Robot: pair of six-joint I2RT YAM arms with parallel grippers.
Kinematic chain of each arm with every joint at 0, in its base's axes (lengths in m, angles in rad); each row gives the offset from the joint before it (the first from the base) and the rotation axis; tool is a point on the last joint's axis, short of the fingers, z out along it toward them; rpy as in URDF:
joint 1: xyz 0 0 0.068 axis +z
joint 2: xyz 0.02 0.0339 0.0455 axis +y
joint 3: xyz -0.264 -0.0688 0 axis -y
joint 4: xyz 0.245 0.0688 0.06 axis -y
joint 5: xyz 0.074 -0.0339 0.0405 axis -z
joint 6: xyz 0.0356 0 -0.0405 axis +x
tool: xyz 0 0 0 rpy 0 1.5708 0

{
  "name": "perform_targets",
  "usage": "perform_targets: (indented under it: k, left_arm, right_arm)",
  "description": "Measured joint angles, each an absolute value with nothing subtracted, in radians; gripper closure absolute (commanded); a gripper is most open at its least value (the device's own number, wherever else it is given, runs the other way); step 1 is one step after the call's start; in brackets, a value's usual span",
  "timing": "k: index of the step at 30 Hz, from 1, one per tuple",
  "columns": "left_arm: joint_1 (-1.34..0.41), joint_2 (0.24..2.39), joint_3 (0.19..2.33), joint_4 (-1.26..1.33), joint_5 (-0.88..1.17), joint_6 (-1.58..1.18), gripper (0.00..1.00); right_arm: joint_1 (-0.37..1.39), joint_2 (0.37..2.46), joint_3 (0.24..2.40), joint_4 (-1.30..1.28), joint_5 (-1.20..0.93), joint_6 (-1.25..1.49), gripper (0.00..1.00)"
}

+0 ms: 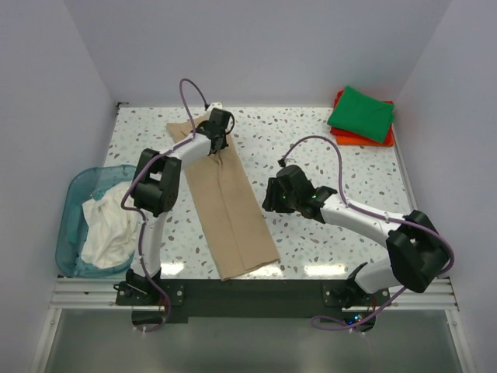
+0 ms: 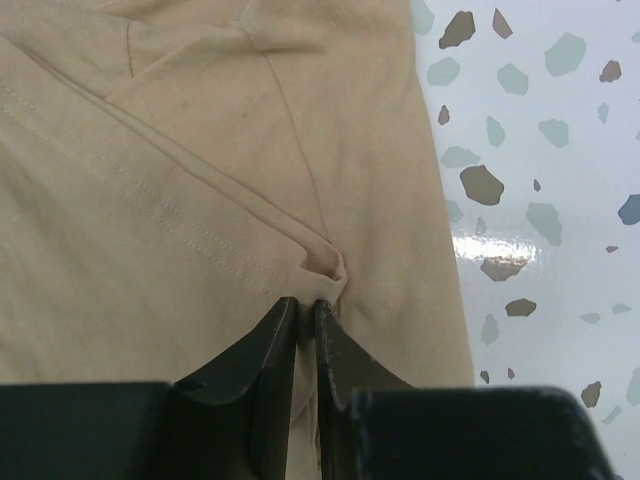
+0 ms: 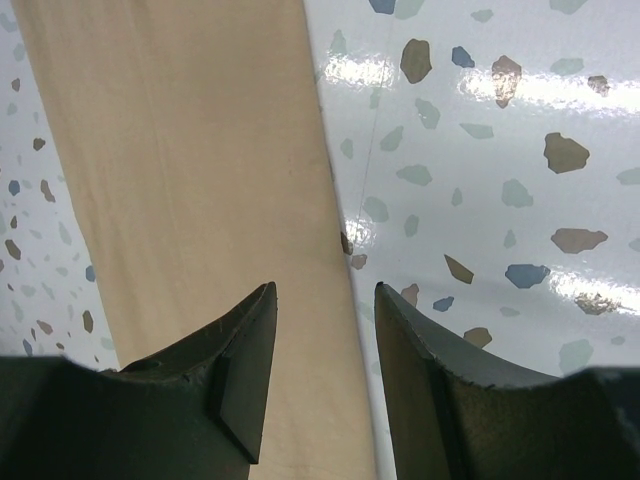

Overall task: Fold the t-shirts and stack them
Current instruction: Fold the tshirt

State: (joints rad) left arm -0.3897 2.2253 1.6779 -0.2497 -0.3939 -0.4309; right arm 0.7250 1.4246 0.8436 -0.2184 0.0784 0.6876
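The tan trousers lie folded into a long strip from the table's back left to the front middle. My left gripper is at its far end, shut on a pinched fold of the tan cloth. My right gripper is open and empty, just above the strip's right edge; the wrist view shows the tan trousers under its left finger and bare table under the right. A folded green t-shirt lies on a folded orange-red t-shirt at the back right. A white t-shirt is crumpled in the basket.
The translucent teal basket stands at the left edge of the speckled table. White walls close in the back and both sides. A metal rail runs along the near edge by the arm bases.
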Motion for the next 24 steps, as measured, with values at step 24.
perform_targets:
  k: [24]
  left_arm:
    - [-0.389, 1.912, 1.220, -0.135, -0.550, -0.723, 0.84]
  right_arm:
    - [0.717, 1.415, 0.813, -0.207, 0.049, 0.685, 0.53]
